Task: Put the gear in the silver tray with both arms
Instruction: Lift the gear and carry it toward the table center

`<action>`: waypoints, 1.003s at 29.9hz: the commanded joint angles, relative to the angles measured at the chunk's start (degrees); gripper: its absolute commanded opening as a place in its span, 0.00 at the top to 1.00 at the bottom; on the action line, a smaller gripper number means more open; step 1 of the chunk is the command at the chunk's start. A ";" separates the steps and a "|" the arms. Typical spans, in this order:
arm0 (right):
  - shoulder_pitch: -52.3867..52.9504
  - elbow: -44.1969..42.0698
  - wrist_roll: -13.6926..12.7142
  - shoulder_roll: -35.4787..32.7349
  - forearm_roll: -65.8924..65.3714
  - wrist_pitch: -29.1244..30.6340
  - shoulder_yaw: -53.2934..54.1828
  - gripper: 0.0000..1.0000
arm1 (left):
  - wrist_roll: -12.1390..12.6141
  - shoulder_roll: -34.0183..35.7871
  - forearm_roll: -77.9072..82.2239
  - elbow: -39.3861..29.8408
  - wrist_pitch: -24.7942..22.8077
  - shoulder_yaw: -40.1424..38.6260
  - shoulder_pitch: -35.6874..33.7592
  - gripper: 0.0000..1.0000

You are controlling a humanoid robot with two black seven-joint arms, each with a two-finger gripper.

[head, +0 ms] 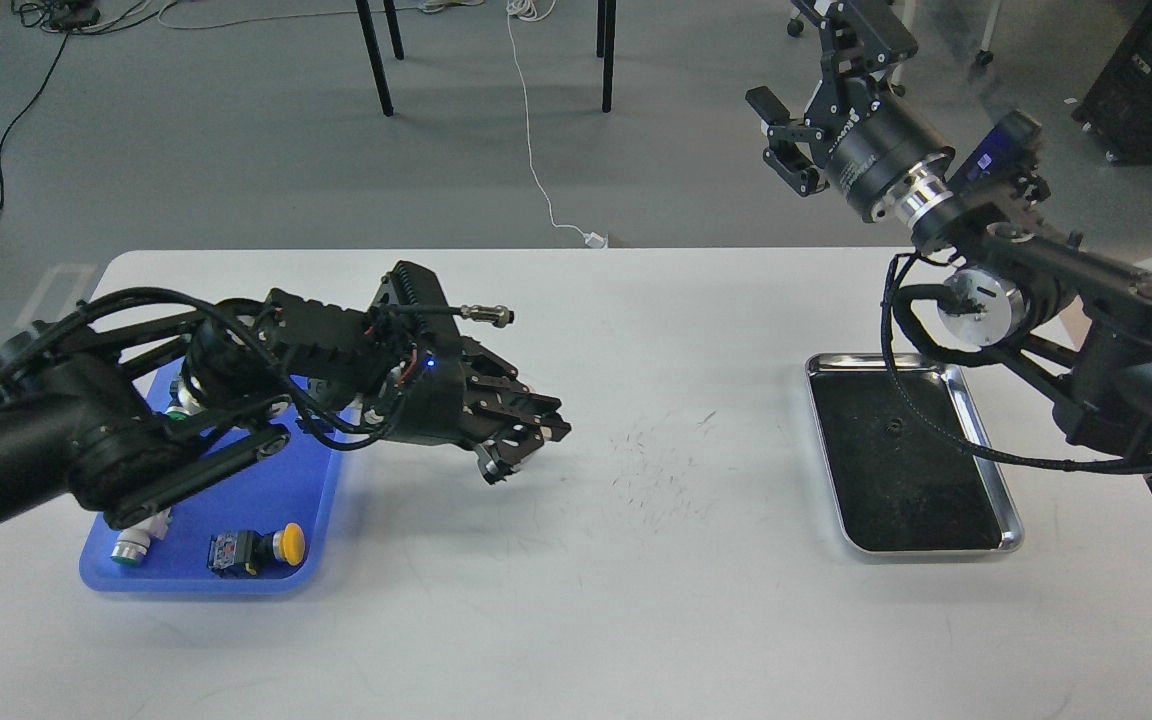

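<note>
The silver tray [921,490] lies on the right of the white table, its black inside bare but for a tiny speck. My left gripper [526,440] reaches over the middle-left of the table, above the surface. Its dark fingers are close together with a small dark bit under them, and I cannot tell whether they hold anything. My right gripper [788,60] is raised high beyond the table's far edge, above and behind the tray. It is open and empty, its upper finger cut by the top of the view. No gear-shaped part shows.
A blue plastic tray [236,578] at the left holds a yellow push-button switch [258,547] and a white-and-green one [133,535]; my left arm hides the rest. A cable connector [486,314] sticks out of the left wrist. Chair legs stand beyond the table.
</note>
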 commanded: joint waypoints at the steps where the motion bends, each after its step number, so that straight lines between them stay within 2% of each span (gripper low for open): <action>1: -0.12 -0.98 0.00 0.76 0.11 -0.63 0.05 0.01 | 0.01 -8.24 0.01 5.97 -0.08 2.05 -1.85 0.89; 4: -0.47 -1.16 0.00 1.38 0.03 -0.63 -0.04 0.01 | 0.01 -15.01 0.01 11.50 -0.08 5.22 -3.96 0.89; 8: -0.47 -1.16 0.00 1.64 0.02 -0.63 -0.39 0.01 | 0.01 -21.00 0.01 17.66 0.01 5.66 -4.40 0.88; 23: -0.56 -1.16 0.00 1.64 0.02 -0.54 -0.83 0.01 | 0.01 -21.00 0.01 24.18 0.45 9.88 -3.96 0.87; 26: -0.56 -1.16 0.00 1.64 -0.06 -0.54 -0.83 0.01 | 0.01 -21.00 0.01 24.18 0.45 9.88 -3.96 0.84; 30: -0.56 -1.16 0.00 1.64 -0.06 -0.45 -0.83 0.01 | 0.01 -21.00 0.01 24.18 0.45 9.97 -3.79 0.76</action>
